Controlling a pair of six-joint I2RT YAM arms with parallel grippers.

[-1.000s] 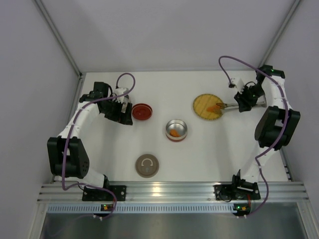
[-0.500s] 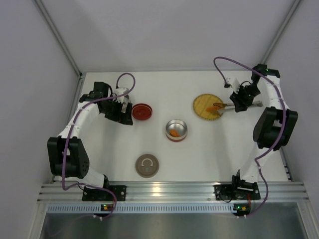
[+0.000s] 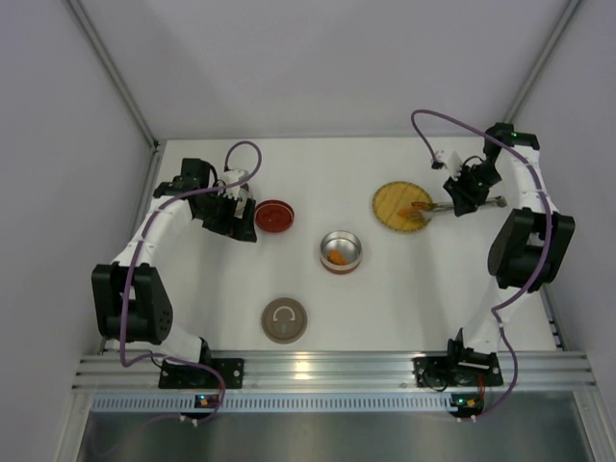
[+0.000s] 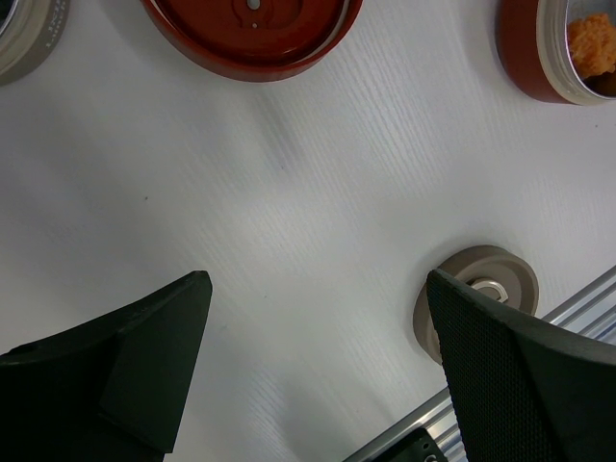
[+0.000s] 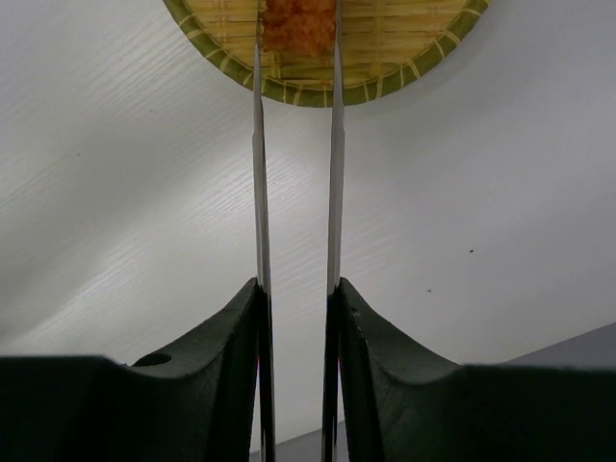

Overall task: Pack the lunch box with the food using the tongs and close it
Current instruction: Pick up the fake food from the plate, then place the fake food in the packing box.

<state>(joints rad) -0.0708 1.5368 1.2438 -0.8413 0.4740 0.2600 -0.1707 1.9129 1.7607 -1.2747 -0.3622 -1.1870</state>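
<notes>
My right gripper (image 3: pixel 466 195) (image 5: pixel 296 285) is shut on the silver tongs (image 3: pixel 440 204) (image 5: pixel 258 144), pressing their two arms close together. The tong tips reach over the round yellow plate (image 3: pixel 393 204) (image 5: pixel 385 77) and pinch an orange chunk of food (image 5: pixel 298 24) (image 3: pixel 420 206) between them. The lunch box (image 3: pixel 341 251) (image 4: pixel 525 53), a silver tin with a red wall, stands mid-table with orange food (image 3: pixel 336 257) (image 4: pixel 592 43) inside. My left gripper (image 3: pixel 241 219) (image 4: pixel 318 289) hovers open over bare table beside a red lid (image 3: pixel 273 216) (image 4: pixel 252 38), holding nothing.
A grey-brown round lid (image 3: pixel 284 320) (image 4: pixel 476 298) lies near the front, close to the aluminium rail (image 3: pixel 327 368). A beige round rim (image 4: pixel 29 38) shows at the top left corner of the left wrist view. White walls enclose the table at the back and sides.
The right gripper has squeezed the tongs narrower around the orange chunk on the plate and shifted slightly to the left. The left arm has not moved.
</notes>
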